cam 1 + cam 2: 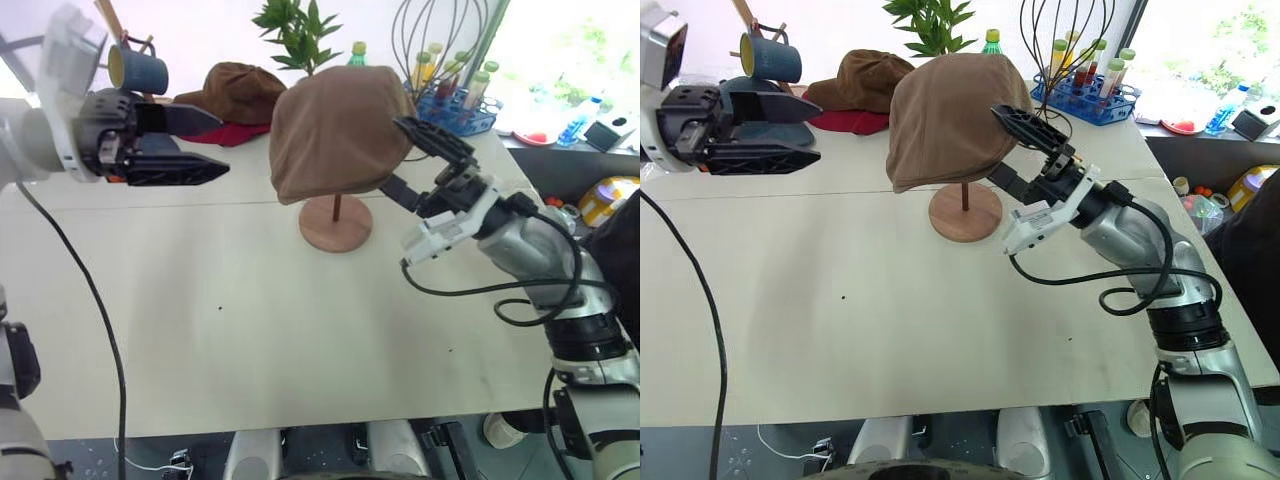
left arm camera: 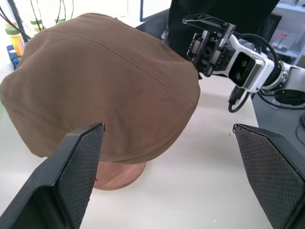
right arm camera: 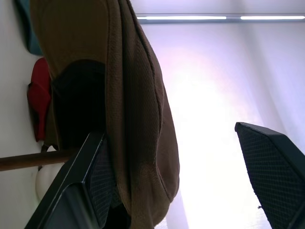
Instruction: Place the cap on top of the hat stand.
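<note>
The light reddish-brown cap sits draped over the top of the hat stand, hiding its top disc. Below it show the thin dark pole and the round wooden base. My right gripper is open at the cap's right edge, with one finger above that edge and one lower beside it; I cannot tell whether it touches the fabric. In the right wrist view the cap's rim hangs beside one finger. My left gripper hovers open to the cap's left, apart from it, holding nothing.
Behind the stand lie a darker brown baseball cap on a red cap, a blue mug and a plant. A wire-frame stand and a blue rack of tubes stand at the back right.
</note>
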You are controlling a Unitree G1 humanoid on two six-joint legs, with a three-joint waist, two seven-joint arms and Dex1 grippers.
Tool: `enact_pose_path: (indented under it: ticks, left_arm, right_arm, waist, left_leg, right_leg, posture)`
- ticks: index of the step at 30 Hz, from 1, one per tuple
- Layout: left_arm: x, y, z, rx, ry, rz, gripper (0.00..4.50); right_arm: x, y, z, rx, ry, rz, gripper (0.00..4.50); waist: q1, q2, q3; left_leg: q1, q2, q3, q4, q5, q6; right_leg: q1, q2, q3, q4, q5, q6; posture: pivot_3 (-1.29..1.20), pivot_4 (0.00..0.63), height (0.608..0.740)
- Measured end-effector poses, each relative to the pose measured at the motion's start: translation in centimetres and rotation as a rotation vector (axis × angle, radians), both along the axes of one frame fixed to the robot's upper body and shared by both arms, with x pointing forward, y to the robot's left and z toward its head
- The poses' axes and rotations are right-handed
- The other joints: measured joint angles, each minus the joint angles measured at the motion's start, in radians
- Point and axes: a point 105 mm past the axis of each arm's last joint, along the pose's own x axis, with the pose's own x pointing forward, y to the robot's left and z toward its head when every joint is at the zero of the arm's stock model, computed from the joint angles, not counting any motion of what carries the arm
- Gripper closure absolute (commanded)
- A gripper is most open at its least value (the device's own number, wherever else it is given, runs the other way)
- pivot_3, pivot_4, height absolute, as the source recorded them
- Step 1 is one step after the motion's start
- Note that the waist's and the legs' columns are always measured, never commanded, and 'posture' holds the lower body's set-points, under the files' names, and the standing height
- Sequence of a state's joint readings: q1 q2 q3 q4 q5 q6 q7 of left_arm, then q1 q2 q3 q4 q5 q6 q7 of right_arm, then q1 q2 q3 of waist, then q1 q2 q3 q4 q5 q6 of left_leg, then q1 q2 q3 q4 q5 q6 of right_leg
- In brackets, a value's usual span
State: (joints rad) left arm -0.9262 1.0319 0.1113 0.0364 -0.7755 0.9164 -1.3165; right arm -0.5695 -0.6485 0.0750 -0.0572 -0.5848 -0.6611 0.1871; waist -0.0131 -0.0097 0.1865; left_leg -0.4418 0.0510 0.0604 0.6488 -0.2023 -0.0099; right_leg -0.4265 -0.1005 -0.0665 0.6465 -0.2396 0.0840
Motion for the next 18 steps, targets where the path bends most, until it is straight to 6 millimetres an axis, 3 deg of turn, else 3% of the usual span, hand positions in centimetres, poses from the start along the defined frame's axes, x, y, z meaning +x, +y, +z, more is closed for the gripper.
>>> enact_pose_path:
  ticks: [1, 5, 7, 13, 18]
  left_arm:
    - [0.1, -0.1, 0.0, 0.001, -0.001, -0.003, 0.0]
    - [0.0, -0.1, 0.0, 0.003, 0.0, -0.009, 0.0]
    - [0.0, -0.1, 0.0, 0.004, 0.0, -0.008, 0.0]
    - [-0.1, 0.4, -0.2, 0.014, 0.007, 0.011, 0.0]
    - [-0.2, 0.6, 0.1, 0.008, -0.011, 0.025, 0.0]
  right_arm:
    - [0.0, 0.2, -0.2, -0.001, 0.009, 0.004, 1.47]
    - [0.1, 0.5, -0.4, 0.034, 0.041, 0.028, 3.63]
    - [0.1, 0.1, -0.1, 0.102, 0.086, 0.075, 4.47]
    - [0.4, -1.2, 1.5, 0.216, 0.132, 0.166, 4.47]
    - [1.1, -1.2, 0.7, 0.171, 0.161, 0.179, 4.47]
  waist:
    - [0.0, 0.0, 0.0]
    - [-0.001, 0.0, 0.0]
    - [-0.001, -0.001, 0.0]
    - [-0.003, -0.001, 0.001]
    - [-0.003, -0.001, 0.001]
  left_leg:
    - [0.0, 0.0, 0.0, 0.0, 0.0, 0.0]
    - [0.0, 0.0, 0.0, 0.0, 0.0, 0.0]
    - [0.0, 0.0, 0.0, 0.0, 0.0, 0.0]
    - [0.0, 0.0, 0.0, 0.0, 0.0, 0.0]
    - [0.0, 0.0, 0.0, 0.0, 0.0, 0.0]
  right_leg:
    - [0.0, 0.0, 0.0, 0.0, 0.0, 0.0]
    - [0.0, 0.0, 0.0, 0.0, 0.0, 0.0]
    - [0.0, 0.0, 0.0, 0.0, 0.0, 0.0]
    - [0.0, 0.0, 0.0, 0.0, 0.001, 0.001]
    - [0.0, 0.0, 0.0, 0.0, 0.001, 0.001]
  posture:
    - [0.0, 0.15, 0.74]
    - [0.0, 0.15, 0.74]
    - [0.0, 0.15, 0.74]
    - [0.0, 0.15, 0.74]
    - [0.0, 0.15, 0.74]
